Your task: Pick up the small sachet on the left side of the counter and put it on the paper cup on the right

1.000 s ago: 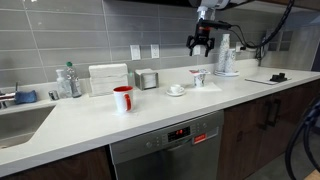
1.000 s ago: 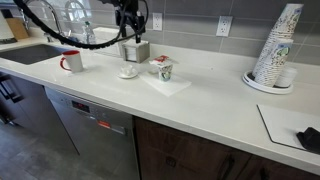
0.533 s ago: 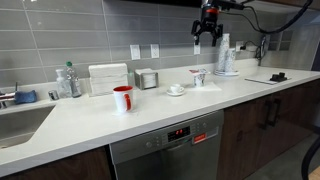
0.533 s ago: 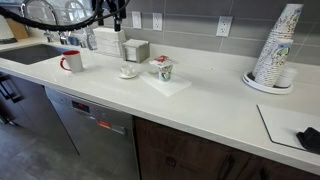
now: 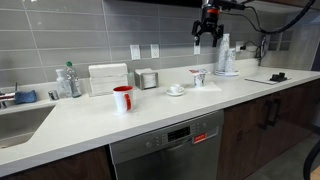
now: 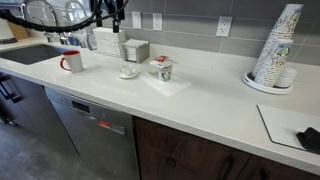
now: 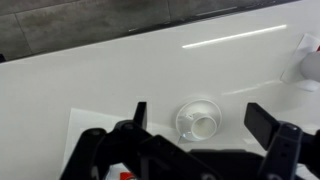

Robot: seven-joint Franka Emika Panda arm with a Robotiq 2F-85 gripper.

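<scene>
The small white paper cup with reddish markings stands on a white napkin mid-counter; it also shows in an exterior view. A small reddish piece lies across its top; I cannot tell for sure that it is the sachet. My gripper hangs high above the counter, open and empty. In the wrist view the open jaws frame the low white cup on its saucer far below.
A white mug with a red inside stands toward the sink. A white cup on a saucer and a steel sachet holder stand by the wall. A stack of paper cups stands further along, with a dark object near the counter's end.
From a second ago the gripper has risen and drawn away from the paper cup, jaws open. Over the last half second nothing has moved.
</scene>
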